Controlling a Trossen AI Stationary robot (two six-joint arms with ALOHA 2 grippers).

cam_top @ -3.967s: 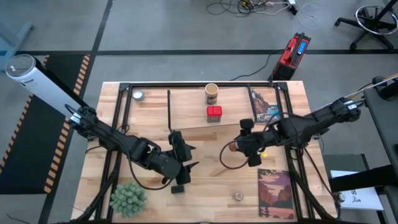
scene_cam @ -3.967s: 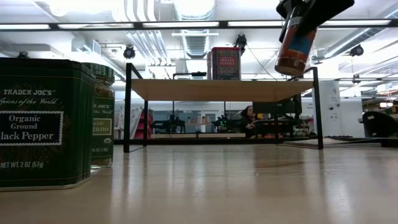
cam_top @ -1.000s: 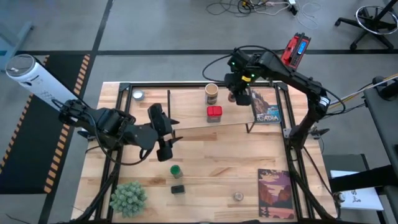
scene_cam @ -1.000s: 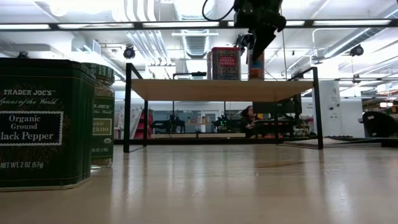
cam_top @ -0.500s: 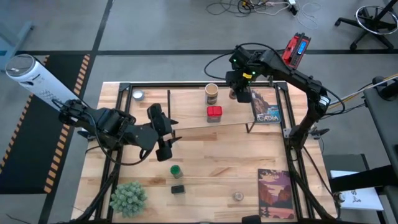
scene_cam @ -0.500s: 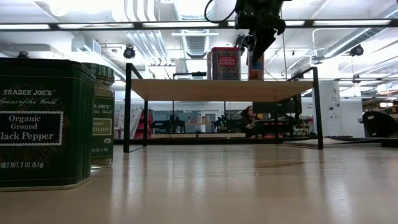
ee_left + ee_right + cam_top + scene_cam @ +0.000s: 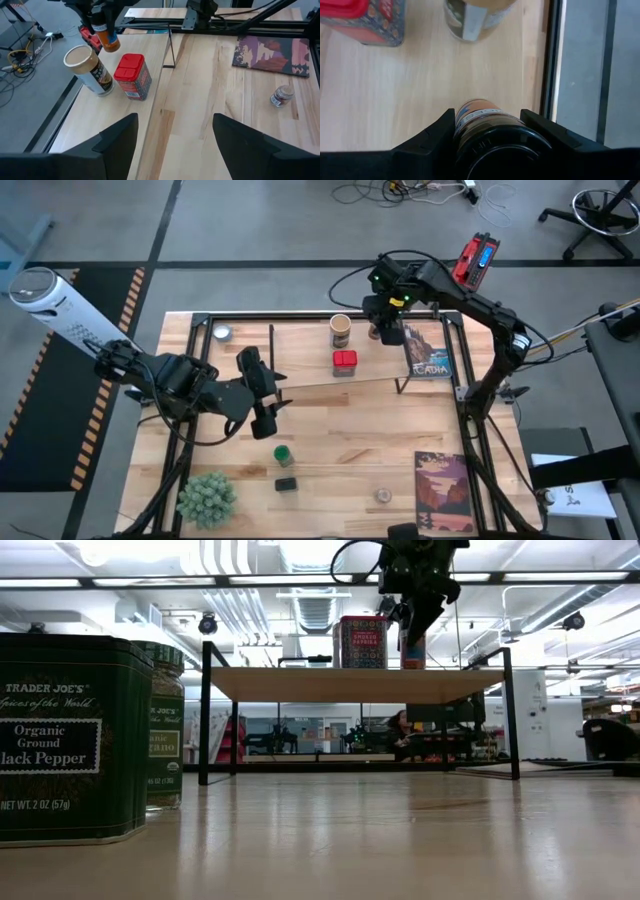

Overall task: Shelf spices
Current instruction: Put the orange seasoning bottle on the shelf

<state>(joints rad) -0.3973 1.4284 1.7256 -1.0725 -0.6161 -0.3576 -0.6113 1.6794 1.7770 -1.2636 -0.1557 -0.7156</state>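
High view: right gripper (image 7: 385,330) over pale wooden shelf board (image 7: 300,350), clamped on dark-lidded brown spice jar (image 7: 383,333), beside tan cylinder (image 7: 340,330).

Low view: jar base at board level.

Left wrist view: left gripper (image 7: 172,132) spread wide, holding nothing, above the worktop.

Right wrist view: fingers clasp lid. Likely rigid, smooth, light; lid grip suits.

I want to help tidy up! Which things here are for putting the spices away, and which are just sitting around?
For the job: shelf, brown jar in the right gripper, tan tube, red tin, green-lidded jar, dark tin, small pale jar.

Just lying about: plant ball, two books, left gripper waiting.
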